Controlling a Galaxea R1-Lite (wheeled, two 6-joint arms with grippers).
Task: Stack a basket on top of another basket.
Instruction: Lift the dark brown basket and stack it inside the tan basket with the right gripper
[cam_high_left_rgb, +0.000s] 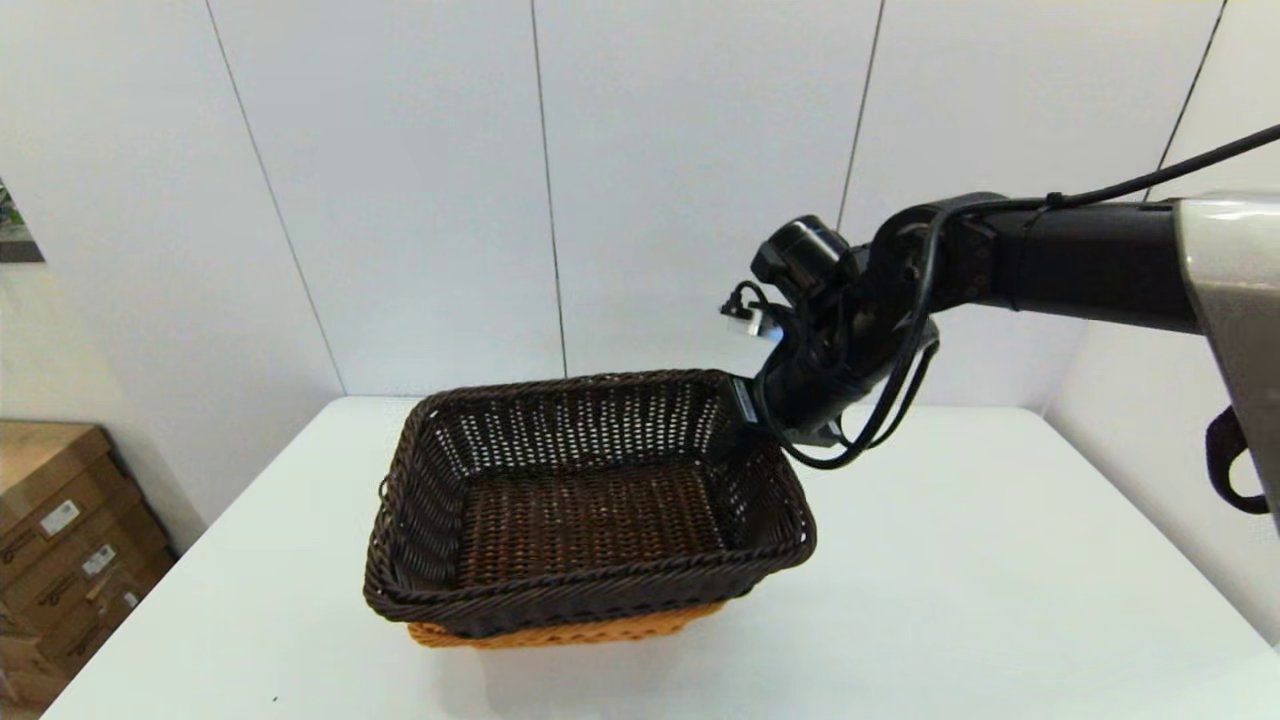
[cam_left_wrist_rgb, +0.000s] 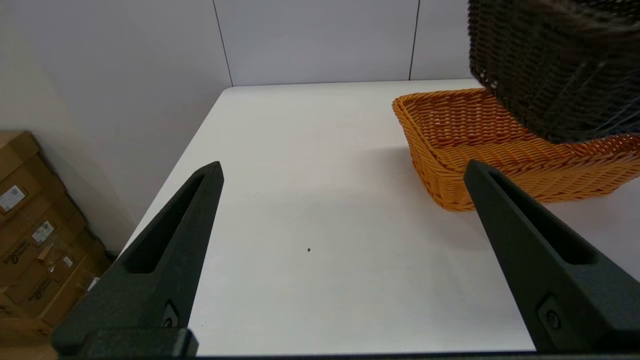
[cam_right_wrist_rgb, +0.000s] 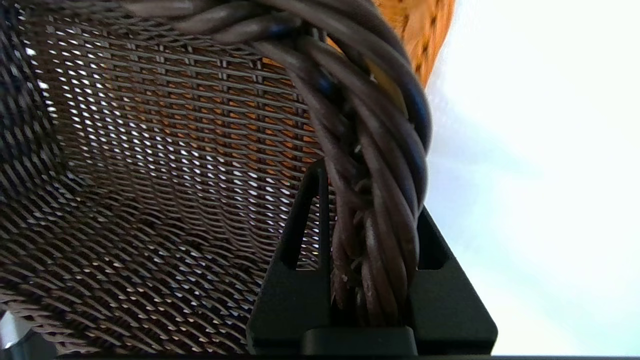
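Dark wicker fills your right wrist view: the right gripper (cam_right_wrist_rgb: 372, 280) has its two fingers closed hard on the rolled rim of the dark brown basket (cam_high_left_rgb: 590, 500), one finger inside the wall, one outside. So the basket hangs directly from that gripper by its far right corner, and the rest of it stretches away from the fingers toward your left.

You're in the placing step, I'd say. From the left wrist view the dark basket sits in the air above the orange-tan basket (cam_left_wrist_rgb: 480, 145), tilted, its lower corner over the tan one's open mouth, and I can't tell whether they touch. From the head view only a strip of tan weave peeks out under the dark basket's near edge, so the two are nearly lined up, the tan one directly beneath your held load.

Next move, as I judge it: level the dark basket, lower it squarely into the tan rim, then release.

Farther off, your left gripper (cam_left_wrist_rgb: 345, 175) idles well above the white table (cam_left_wrist_rgb: 300, 210), fingers spread wide and empty, the tan basket just beyond its right finger.
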